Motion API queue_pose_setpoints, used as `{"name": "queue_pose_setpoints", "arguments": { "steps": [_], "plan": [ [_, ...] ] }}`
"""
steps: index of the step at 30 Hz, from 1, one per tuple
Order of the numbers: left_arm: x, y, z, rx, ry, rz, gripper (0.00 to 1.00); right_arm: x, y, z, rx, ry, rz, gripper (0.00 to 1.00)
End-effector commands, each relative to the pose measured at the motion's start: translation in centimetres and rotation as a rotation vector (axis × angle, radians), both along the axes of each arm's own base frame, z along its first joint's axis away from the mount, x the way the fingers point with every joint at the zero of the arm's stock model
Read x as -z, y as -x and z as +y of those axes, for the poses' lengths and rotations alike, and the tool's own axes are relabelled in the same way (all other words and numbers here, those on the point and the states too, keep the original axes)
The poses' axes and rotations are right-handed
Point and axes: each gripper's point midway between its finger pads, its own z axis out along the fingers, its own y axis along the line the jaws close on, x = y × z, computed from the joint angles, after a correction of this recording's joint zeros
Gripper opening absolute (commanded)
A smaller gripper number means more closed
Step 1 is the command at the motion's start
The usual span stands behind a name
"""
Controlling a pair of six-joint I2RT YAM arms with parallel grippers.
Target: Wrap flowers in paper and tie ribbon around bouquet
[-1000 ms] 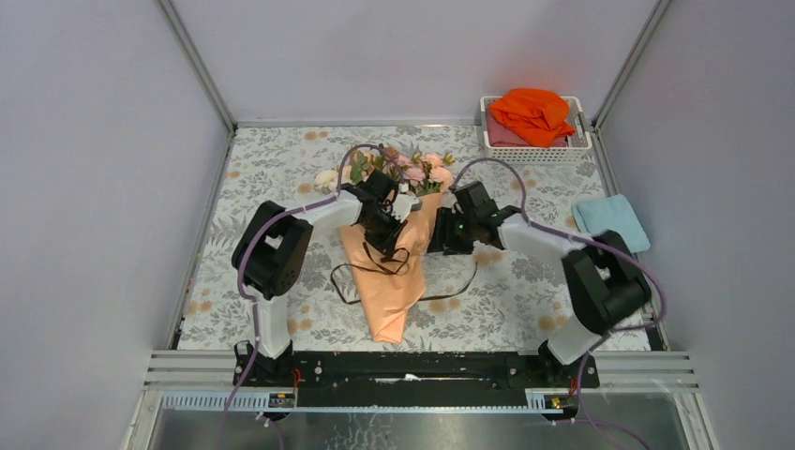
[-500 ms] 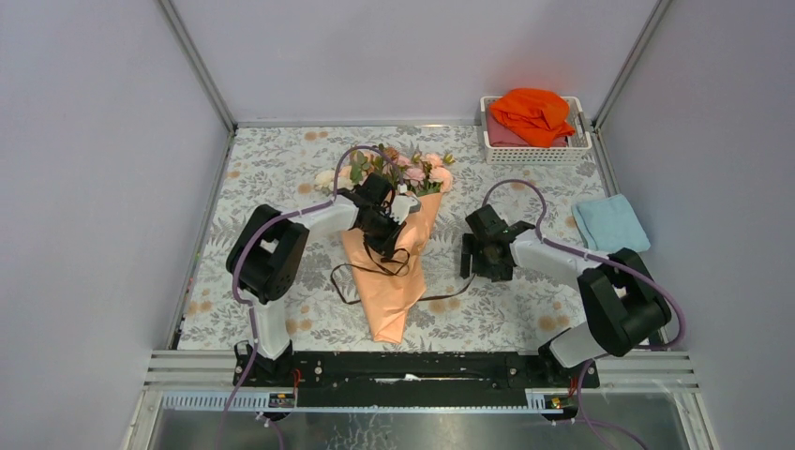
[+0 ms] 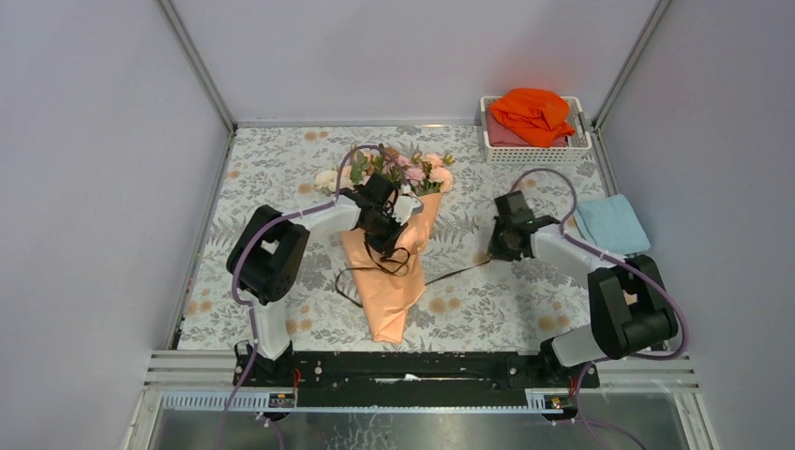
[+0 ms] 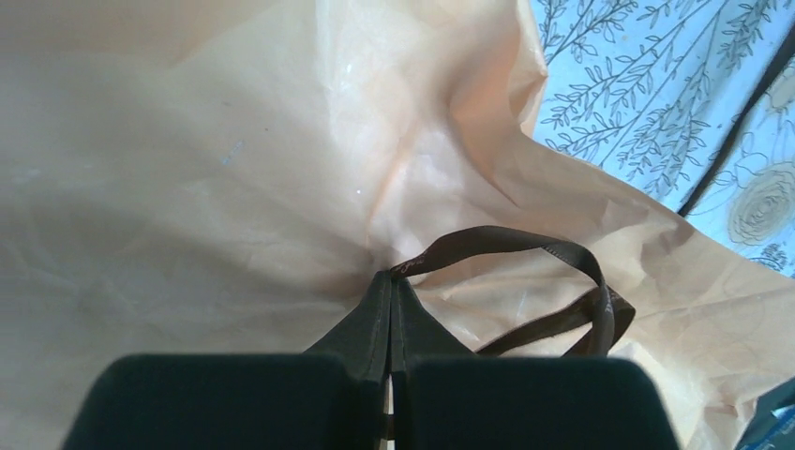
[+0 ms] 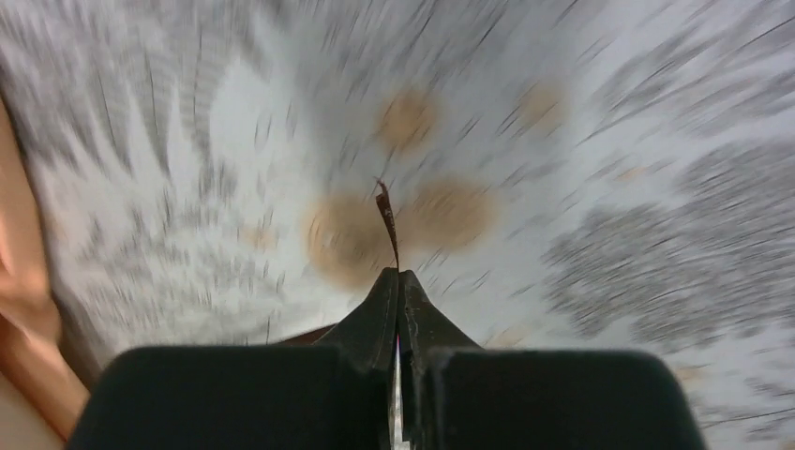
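While the L gripper [image 4: 390, 277] pinches a loop of the long thin dark-brown ribbon [image 4: 553, 251] on the peach-orange crinkled-paper cone bouquet [image 3: 389, 281], centre frame, the R gripper [image 5: 397, 274] is clamped on the ribbon's free end, mid-right. We'd pull R outward slow & level, L fixed, so the loop cinches w/o crushing the bouquet.
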Motion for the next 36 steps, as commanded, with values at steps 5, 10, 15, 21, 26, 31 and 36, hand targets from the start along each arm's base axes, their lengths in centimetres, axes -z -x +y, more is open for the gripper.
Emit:
{"name": "queue_pose_setpoints", "arguments": {
  "steps": [5, 10, 15, 21, 26, 31, 36],
  "plan": [
    [-3.3, -3.7, 0.6, 0.091, -0.068, -0.212, 0.00, -16.1, -12.3, -7.5, 0.148, 0.206, -0.549, 0.00],
    [-4.6, -4.8, 0.5, 0.140, -0.079, -0.285, 0.00, -26.6, -13.1, -10.4, 0.219, 0.337, -0.791, 0.00],
    [-4.7, -5.7, 0.3, 0.152, -0.087, -0.307, 0.00, -36.8, -11.6, -12.2, 0.275, 0.379, -1.014, 0.00],
    [-4.5, -5.8, 0.1, 0.151, -0.082, -0.302, 0.00, -43.8, -10.3, -11.1, 0.235, 0.293, -1.178, 0.00],
    [-4.2, -5.8, -0.2, 0.144, -0.067, -0.291, 0.00, -40.8, -11.9, -0.9, -0.104, -0.077, -1.152, 0.00],
    [-4.4, -6.0, -0.6, 0.115, -0.048, -0.293, 0.00, -32.1, -9.9, 15.1, -0.615, -0.379, -0.904, 0.00],
    [-5.1, -6.7, -0.4, 0.057, -0.021, -0.332, 0.00, -27.9, -7.1, 22.5, -0.740, -0.745, -0.782, 0.00]
  ]
}}
